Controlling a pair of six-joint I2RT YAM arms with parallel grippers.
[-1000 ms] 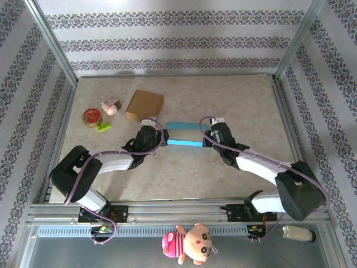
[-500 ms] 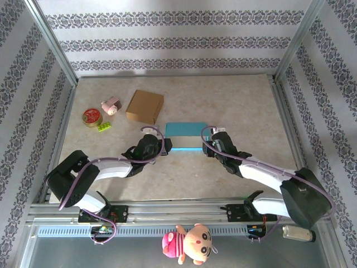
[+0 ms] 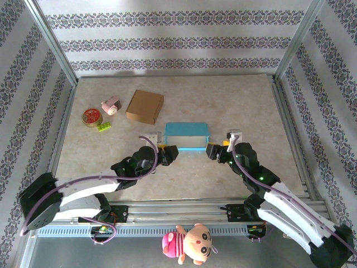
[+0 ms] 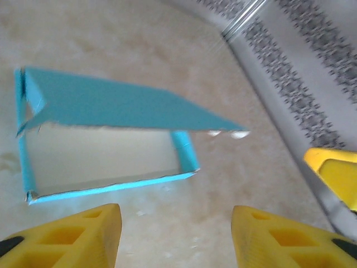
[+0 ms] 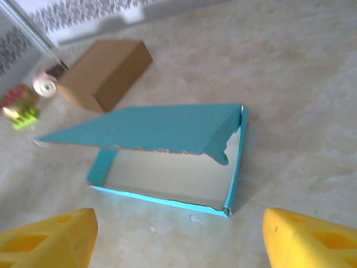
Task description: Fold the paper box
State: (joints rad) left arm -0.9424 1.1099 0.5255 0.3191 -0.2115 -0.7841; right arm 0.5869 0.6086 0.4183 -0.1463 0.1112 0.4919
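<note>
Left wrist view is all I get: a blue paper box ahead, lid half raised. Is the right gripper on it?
Observer: No. The right gripper is open, just off the near right corner of the blue paper box, not touching it.
Operator: Anything else near the box?
Observer: A closed brown cardboard box lies beyond its far left corner, apart from it.
Operator: More clutter?
Observer: A round red tin sits farther left, well away.
</note>
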